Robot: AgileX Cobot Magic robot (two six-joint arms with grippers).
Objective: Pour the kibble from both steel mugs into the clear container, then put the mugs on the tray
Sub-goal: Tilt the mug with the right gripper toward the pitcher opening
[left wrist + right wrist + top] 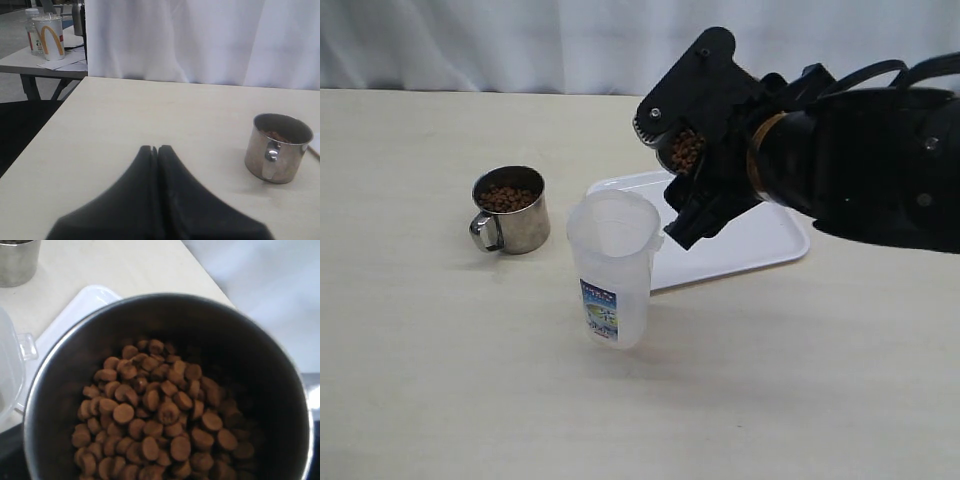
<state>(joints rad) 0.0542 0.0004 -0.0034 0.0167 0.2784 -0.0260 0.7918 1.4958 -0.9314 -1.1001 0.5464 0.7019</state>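
Right claw [672, 178] grasps tilted mug [260, 355] above and beside container [615, 262]; left claw [154, 150], clenched empty, well away from other mug [277, 150].

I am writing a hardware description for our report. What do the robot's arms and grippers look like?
The right arm is thick, rounded and glossy black, with a brass-coloured ring near the wrist and black cables looping above it. The right gripper is made of flat black plates with small silver screws. The left gripper shows two matt black fingers that taper to narrow tips.
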